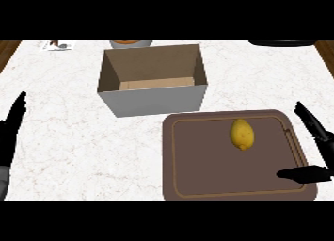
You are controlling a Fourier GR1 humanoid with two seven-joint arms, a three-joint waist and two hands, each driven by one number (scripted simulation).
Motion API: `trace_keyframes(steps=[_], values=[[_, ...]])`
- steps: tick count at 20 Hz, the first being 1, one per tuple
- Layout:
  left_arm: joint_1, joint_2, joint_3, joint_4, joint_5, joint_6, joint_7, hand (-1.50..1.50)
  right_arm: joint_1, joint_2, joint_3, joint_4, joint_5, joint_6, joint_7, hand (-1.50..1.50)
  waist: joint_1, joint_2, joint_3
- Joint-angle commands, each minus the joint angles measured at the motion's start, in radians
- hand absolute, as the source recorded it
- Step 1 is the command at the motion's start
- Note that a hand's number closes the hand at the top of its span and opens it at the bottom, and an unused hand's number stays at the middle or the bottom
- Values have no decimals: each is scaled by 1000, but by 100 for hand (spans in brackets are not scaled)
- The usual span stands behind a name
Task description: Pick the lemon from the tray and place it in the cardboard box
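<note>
Lemon [242,133] lies on tray [204,169], upper middle, box [155,101] at its 11 o'clock. My right hand [325,153] is at its 4 o'clock, fingers straight, empty. Probably light, firm, rolls easily, so I'd pinch across its waist.

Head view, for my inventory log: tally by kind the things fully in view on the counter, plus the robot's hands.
lemon: 1
tray: 1
cardboard box: 1
hands: 2 (left hand, right hand)
Total: 5
</note>
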Motion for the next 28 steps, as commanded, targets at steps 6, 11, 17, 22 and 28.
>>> trace_keyframes(steps=[6, 11, 17, 22, 28], values=[[-5, -26, -10, -24, -30, 18, 24, 0, -133, -162, 155, -60, 278, 33, 261, -150, 5, -2, -2], [-26, -1, 22, 16, -12, -30, -9, 0, -252, -213, 216, -41, 351, 190, 407, -150, 15, 3, -2], [-5, -20, 30, -25, -31, -35, 42, 0, -309, -132, 253, -113, 381, 336, 598, -150, 3, -2, -1], [-21, -55, 32, -8, -85, -28, 35, 0, -375, -42, 238, -38, 482, 363, 649, -150, 1, -1, -1], [-16, -64, 98, 37, -98, -73, -16, 0, -271, -7, 195, -63, 589, 347, 565, -150, -5, -1, -1]])
